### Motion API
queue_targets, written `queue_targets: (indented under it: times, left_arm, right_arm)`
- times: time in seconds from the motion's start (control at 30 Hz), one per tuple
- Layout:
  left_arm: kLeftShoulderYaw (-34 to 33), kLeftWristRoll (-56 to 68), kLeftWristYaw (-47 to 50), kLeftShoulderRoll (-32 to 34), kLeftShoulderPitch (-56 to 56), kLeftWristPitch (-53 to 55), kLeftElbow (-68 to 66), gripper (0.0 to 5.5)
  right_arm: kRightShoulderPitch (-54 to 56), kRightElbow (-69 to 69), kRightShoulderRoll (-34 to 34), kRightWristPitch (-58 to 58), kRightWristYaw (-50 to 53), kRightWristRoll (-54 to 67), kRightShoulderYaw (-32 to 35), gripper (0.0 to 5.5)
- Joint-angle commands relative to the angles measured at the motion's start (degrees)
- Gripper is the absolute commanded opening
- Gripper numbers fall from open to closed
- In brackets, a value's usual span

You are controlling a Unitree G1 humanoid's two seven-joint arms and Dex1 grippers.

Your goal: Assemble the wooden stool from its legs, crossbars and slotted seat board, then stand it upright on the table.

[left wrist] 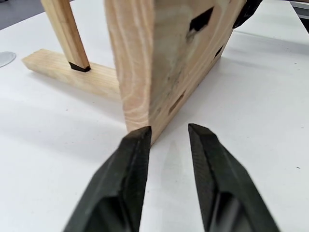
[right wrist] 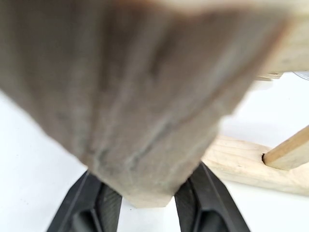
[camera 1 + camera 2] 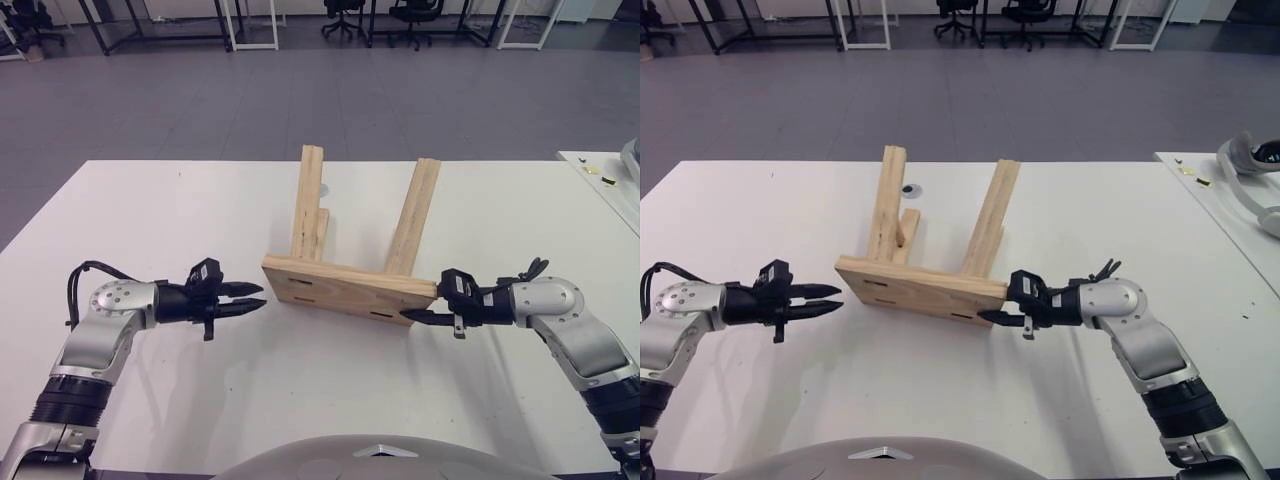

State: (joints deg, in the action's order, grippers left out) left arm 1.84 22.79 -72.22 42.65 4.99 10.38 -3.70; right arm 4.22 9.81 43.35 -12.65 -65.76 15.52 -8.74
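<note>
Left eye view. Stool on its side on bench, seat board on edge, legs pointing away. Prob. rigid, heavyish, smooth wood; grip at board ends. Right claw clamped on board's right end. Left claw apart, just off board's left end.

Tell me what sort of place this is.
Likely a lab or office workroom: a wide white table bearing a pale wooden stool on its side, bare grey floor, and black wheeled office chairs behind.
</note>
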Motion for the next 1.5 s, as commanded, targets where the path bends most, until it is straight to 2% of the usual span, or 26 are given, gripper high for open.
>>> queue_targets:
  times: [0.03,0.27,0.33,0.43,0.6,0.77,0.83,0.93,1.03,1.13,1.2,1.27,1.37,1.43,1.5]
  left_arm:
    - [2.6,-2.6,-1.2,-2.2,4.8,-2.8,-4.4,2.14]
    - [5.6,-7.5,-2.3,-5.1,11.7,-10.8,-14.5,3.34]
    - [6.1,-5.4,-4.9,-5.3,10.9,-9.4,-11.8,3.35]
    - [6.5,-3.0,-8.1,-4.7,9.4,-6.6,-7.6,2.88]
    - [5.8,-3.8,-8.1,-4.5,10.9,-7.0,-8.9,1.90]
    - [3.8,-1.0,-8.8,-3.8,11.2,-5.5,-5.9,1.74]
    - [2.1,6.0,-10.4,-1.2,12.2,4.8,1.7,1.72]
    - [-1.2,24.7,-14.1,7.9,20.5,32.4,11.8,1.70]
    - [-3.2,40.4,-14.9,13.1,37.5,61.5,6.0,1.65]
    - [-0.5,43.2,-13.9,13.2,50.9,79.1,-6.6,1.45]
    - [5.8,46.8,-12.5,14.1,57.6,82.1,-15.2,1.33]
    - [11.0,47.8,-11.3,14.1,59.7,82.1,-21.0,1.33]
    - [14.0,46.4,-8.1,12.7,55.3,82.1,-24.4,1.33]
    - [15.1,45.3,-6.4,11.5,54.0,82.1,-27.7,1.32]
    - [14.1,42.8,-4.3,8.7,55.0,82.1,-33.2,1.31]
  right_arm:
    - [1.7,0.0,1.0,0.9,-1.7,-0.4,-0.5,1.34]
    - [3.0,-1.7,1.8,2.6,-4.0,-1.1,-1.6,1.34]
    - [3.4,-2.3,1.5,3.1,-4.0,-1.6,-1.9,1.34]
    - [4.1,-3.2,1.0,3.7,-3.8,-2.1,-2.0,1.33]
    - [4.4,-3.3,1.3,3.6,-4.4,-1.7,-1.7,1.33]
    - [4.8,-0.1,2.3,-3.5,-6.7,4.9,1.3,1.33]
    - [8.0,4.5,3.7,-15.7,-8.3,16.8,5.4,1.34]
    - [25.1,4.5,7.7,-44.0,-8.8,45.5,12.8,1.34]
    - [43.6,-7.0,9.3,-64.3,-8.5,63.2,13.4,1.34]
    - [57.3,-23.0,9.5,-77.7,-8.0,70.9,9.5,1.33]
    - [59.7,-31.0,11.9,-79.8,-4.9,79.0,4.0,1.33]
    - [58.1,-35.3,12.6,-79.8,0.6,86.3,-0.1,1.33]
    - [52.0,-37.3,12.1,-79.8,9.7,93.9,-5.9,1.33]
    - [49.7,-38.6,12.3,-79.7,12.1,96.9,-10.1,1.33]
    - [48.7,-43.0,9.9,-79.8,16.0,97.4,-11.4,1.33]
